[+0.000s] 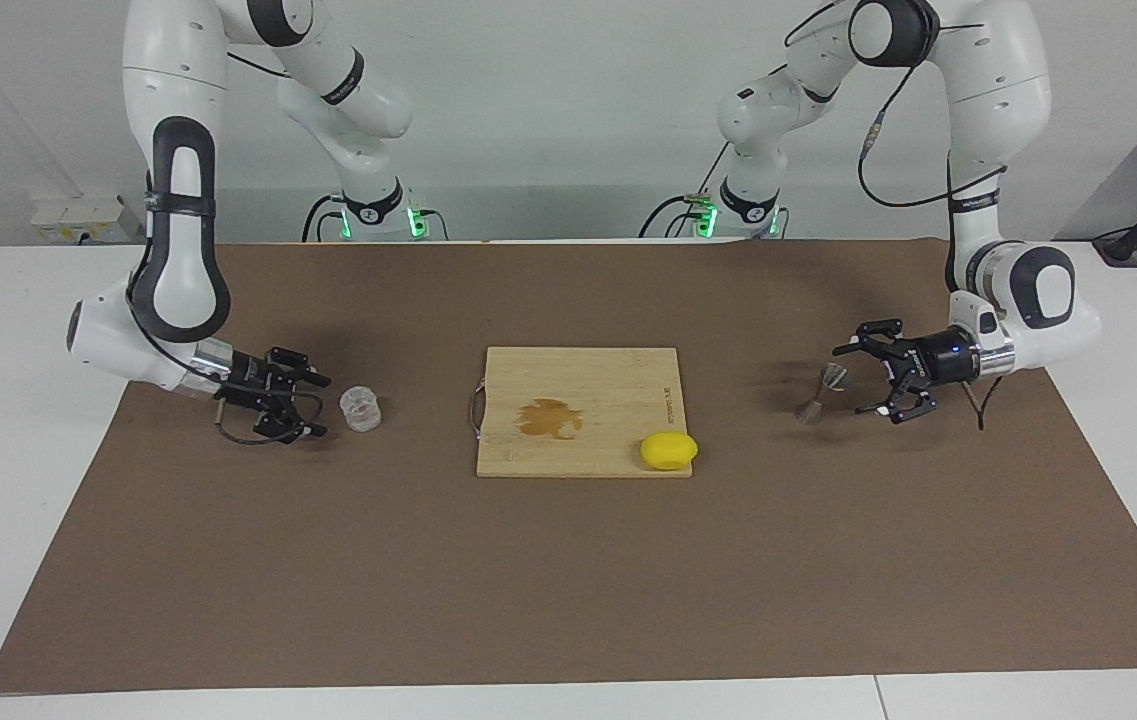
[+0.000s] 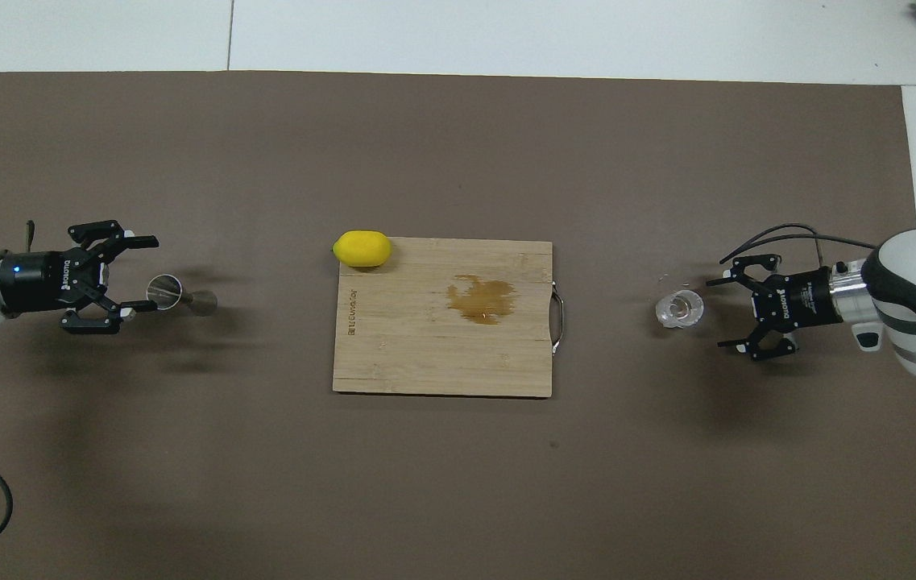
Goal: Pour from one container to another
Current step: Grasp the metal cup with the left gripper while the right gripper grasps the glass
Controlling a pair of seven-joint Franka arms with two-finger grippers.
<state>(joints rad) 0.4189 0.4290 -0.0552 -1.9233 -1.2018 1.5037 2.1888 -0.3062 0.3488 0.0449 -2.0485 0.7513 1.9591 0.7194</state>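
Glass tumbler [image 1: 361, 408]: stands upright on the brown mat [image 1: 568, 560] toward the right arm's end of the table, well apart from the cutting board [image 1: 578, 380].
Jigger [image 1: 821, 394]: stands upright on the mat toward the left arm's end.
Right gripper [image 1: 311, 405]: low over the mat just beside the tumbler, pointing slantwise down toward it, fingers spread, holding nothing.
Left gripper [image 1: 855, 381]: level with the jigger, just beside it, fingers spread, empty.
Key relation: each vessel lies straight ahead of its own gripper's open mouth, toward the board; both long axes are vertical, so a sideways closing grasp suits.
Lemon [image 1: 669, 450]: on the board's corner farther from the robots.
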